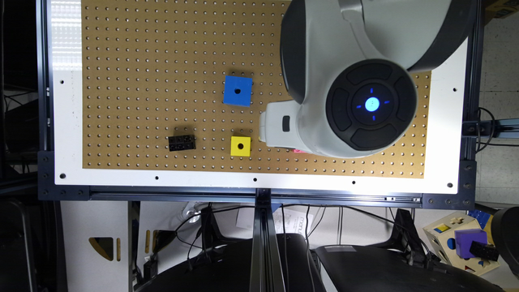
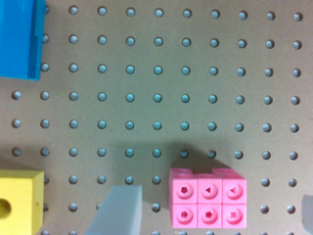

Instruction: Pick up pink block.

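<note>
A brown pegboard counter with a white border carries four small blocks. Going from the exterior view's left to its right: a black studded brick, a blue cube with a centre hole, a yellow cube with a centre hole, then a sliver of the pink block peeking out from under the white robot arm.

In the wrist view, the pink block is a bright pink plastic brick with six small holes in two rows of three. It lies flat on the pegboard, holes up, its long sides square to the rows of holes.

The pincer is spread wide. One pale grey finger hovers well above the block's level on the yellow cube's side, not touching it. The other finger shows as a grey edge on the far side, well apart from the block. The block lies well below the two fingers, closer to the first.

The yellow cube and blue cube sit beyond the first finger.

No readable writing shows on the blocks. Paper below the counter carries print too small to read.
</note>
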You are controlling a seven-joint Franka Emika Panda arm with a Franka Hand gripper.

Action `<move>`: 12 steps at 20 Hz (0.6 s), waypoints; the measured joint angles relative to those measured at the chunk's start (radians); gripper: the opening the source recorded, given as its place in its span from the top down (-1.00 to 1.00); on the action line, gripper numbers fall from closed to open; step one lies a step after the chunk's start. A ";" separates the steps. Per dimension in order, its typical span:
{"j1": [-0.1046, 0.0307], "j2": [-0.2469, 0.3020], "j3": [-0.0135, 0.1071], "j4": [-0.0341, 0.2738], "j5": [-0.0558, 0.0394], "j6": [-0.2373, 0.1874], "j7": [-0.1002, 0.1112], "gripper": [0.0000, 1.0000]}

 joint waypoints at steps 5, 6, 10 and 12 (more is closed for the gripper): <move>0.000 0.041 0.000 0.001 0.0000 0.035 0.000 -1.00; 0.000 0.048 0.000 0.001 0.0000 0.042 0.000 -1.00; 0.000 0.063 0.000 0.001 0.0000 0.054 0.000 -1.00; 0.000 0.075 0.000 0.001 0.0000 0.065 0.000 -1.00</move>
